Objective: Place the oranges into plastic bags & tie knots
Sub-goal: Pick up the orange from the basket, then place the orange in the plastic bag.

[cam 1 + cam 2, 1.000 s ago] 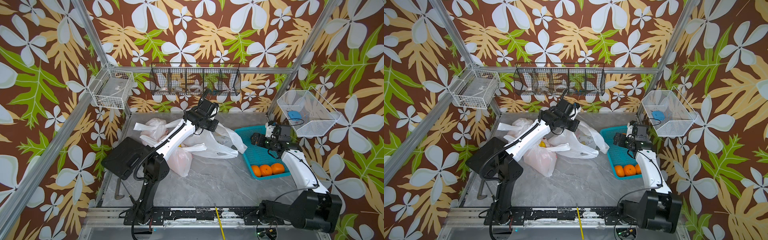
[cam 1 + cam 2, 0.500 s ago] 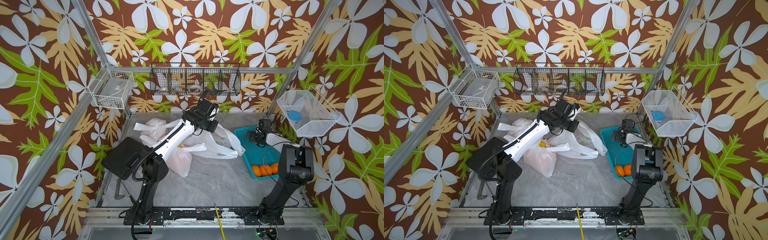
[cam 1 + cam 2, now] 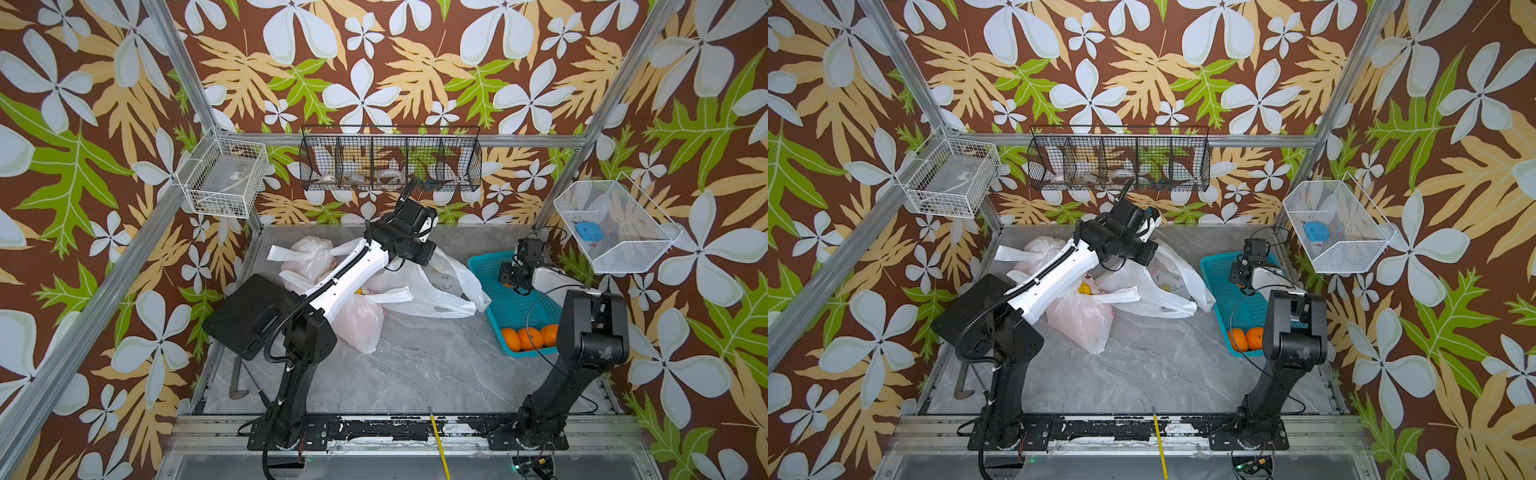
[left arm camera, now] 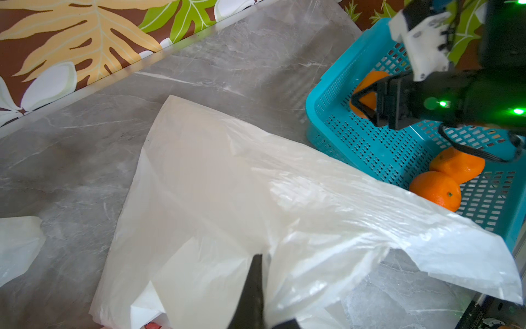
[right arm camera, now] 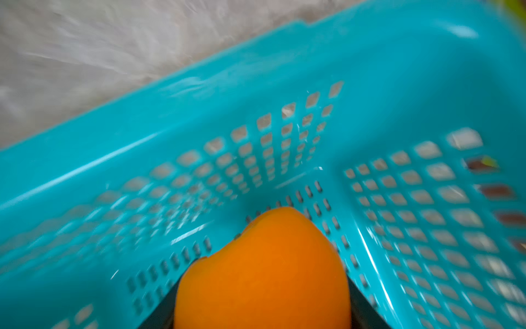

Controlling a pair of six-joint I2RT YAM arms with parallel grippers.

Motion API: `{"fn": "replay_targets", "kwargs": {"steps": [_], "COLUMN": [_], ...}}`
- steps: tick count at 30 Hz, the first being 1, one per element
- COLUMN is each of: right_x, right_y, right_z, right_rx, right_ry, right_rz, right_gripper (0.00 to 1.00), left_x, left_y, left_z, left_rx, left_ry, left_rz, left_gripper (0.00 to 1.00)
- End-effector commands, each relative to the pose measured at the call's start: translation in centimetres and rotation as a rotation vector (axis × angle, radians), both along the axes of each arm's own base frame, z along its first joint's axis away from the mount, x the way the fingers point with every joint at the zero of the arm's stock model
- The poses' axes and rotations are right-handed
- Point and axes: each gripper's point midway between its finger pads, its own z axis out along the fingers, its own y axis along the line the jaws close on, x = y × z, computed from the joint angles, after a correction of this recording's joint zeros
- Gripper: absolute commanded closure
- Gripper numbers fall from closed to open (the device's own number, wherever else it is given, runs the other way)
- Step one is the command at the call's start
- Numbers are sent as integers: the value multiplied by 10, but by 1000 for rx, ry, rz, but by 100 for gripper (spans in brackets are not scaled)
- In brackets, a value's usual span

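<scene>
Overhead, in both top views, can count three plastic bags (image 3: pixel 419 291) on the grey marbled tabletop (image 3: pixel 415 365) — two filled ones with white handle strips (image 3: pixel 390 296) sticking out sideways, partly under the left arm (image 3: pixel 353 270), and one open bag (image 3: pixel 1158 291) lying slack just beside the teal basket (image 3: pixel 515 307). Can make out a faint print on that open bag, too small to read. Can count three oranges (image 3: pixel 530 337) in a row at the basket's near end in a top view, only two (image 3: pixel 1246 337) beside the right arm (image 3: pixel 1293 332) in a top view. Finds the right gripper (image 3: pixel 508 277) low over the basket's far half.

From the left wrist, likewise three oranges: two (image 4: pixel 437 190) touching on the basket floor, a third orange (image 4: pixel 368 82) caught between the right gripper's (image 4: pixel 365 99) jaws. Shows the left gripper (image 4: pixel 256 273) pressed together, pinching the open bag's (image 4: pixel 256 185) film.

From the right wrist, only one orange (image 5: pixel 262 270) — blurred, clamped by dark jaws on both sides, over the basket's (image 5: pixel 284 71) perforated floor.
</scene>
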Motion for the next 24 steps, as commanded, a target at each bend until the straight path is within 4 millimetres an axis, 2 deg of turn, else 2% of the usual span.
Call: {"fn": "replay_targets", "kwargs": {"steps": [1,5,9,12,14,16,19,21,24], "right_x": [-21,-64,-101,-122,-132,-138,-136,-126,-103], "right_y": [25,76,139,171,190,216,245,256,255], "right_z": [31,92,155,191,205,208,192,175,161], "right_rx": [93,233,347,377,416,465,464,450,397], "right_ry": [-75,-222,-367,-441,-478,-490,-454,-428,-452], "right_rz": [54,178,347,419,462,529,580,584,546], "right_gripper": [42,44,45,45,45,45,45,45,45], "left_x": [-3,-3,-2,-2,-2,-3,-11,-13,-10], "left_y": [3,2,1,-1,-1,-3,-11,-13,-8], "left_z": [-1,0,2,2,4,6,13,18,17], "left_rx": [12,14,4,-1,-6,-18,-64,-82,-59], "left_ry": [7,1,-3,-4,-4,-3,16,15,0], "left_rz": [-8,-15,-20,-26,-26,-32,-73,-87,-66], "left_gripper": [100,100,100,100,100,100,100,100,100]}}
